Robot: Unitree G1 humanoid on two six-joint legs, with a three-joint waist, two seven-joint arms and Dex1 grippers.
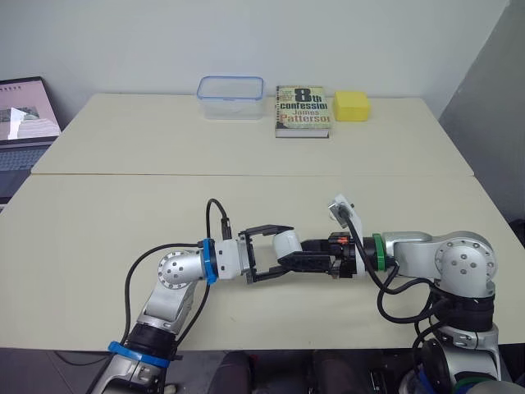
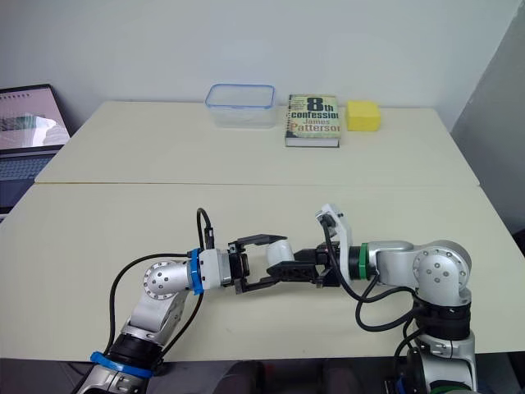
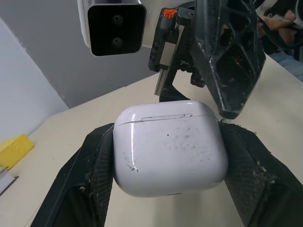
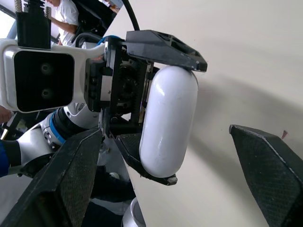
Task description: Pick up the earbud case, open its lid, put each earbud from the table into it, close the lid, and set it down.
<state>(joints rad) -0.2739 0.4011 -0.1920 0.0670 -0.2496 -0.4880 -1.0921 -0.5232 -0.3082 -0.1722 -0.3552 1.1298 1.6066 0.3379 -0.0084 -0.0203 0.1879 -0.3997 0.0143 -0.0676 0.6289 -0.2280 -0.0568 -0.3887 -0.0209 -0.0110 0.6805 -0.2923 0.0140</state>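
A cream table point(image 1: 98, 213) is standing against a white wall, bearing along its far edge a clear container point(image 1: 230, 96), a book point(image 1: 302, 111) and a yellow sponge point(image 1: 351, 105). Nearer, the left gripper point(image 1: 281, 250) is clamping the earbud case point(image 3: 168, 146) above the table, lid seam closed. The right gripper point(image 1: 297, 258) is facing it, fingers spread wide, one nearing the lid's corner. The pickup looks done; handing the case over to the right gripper seems to be next.
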